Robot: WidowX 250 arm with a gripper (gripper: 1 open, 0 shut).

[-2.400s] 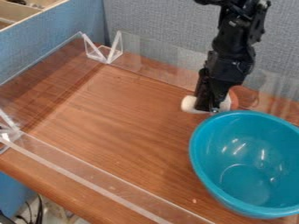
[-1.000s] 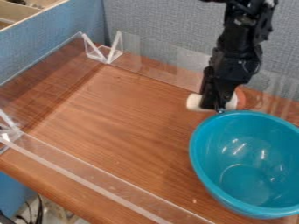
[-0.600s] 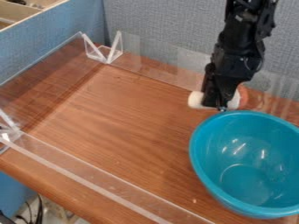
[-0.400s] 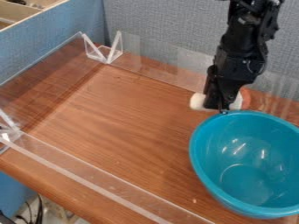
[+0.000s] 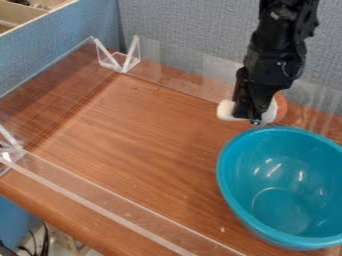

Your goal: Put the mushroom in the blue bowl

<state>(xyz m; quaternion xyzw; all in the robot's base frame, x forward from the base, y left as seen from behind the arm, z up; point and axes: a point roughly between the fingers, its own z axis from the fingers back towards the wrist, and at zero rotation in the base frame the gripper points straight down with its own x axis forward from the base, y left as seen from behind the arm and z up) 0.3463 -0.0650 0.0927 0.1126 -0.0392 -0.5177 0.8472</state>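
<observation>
blue bowl (image 5: 285, 187): glossy teal | mushroom (image 5: 267, 108): cream, orange-brown | table (image 5: 120, 140): reddish-brown woodgrain

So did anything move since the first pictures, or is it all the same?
The gripper and the mushroom it is shut on have slid a little to the right and slightly up in the picture, closer to the blue bowl's far rim. The arm above now stands straighter. Nothing was let go. The bowl, the wooden table and the clear corner brackets stayed where they were.
</observation>
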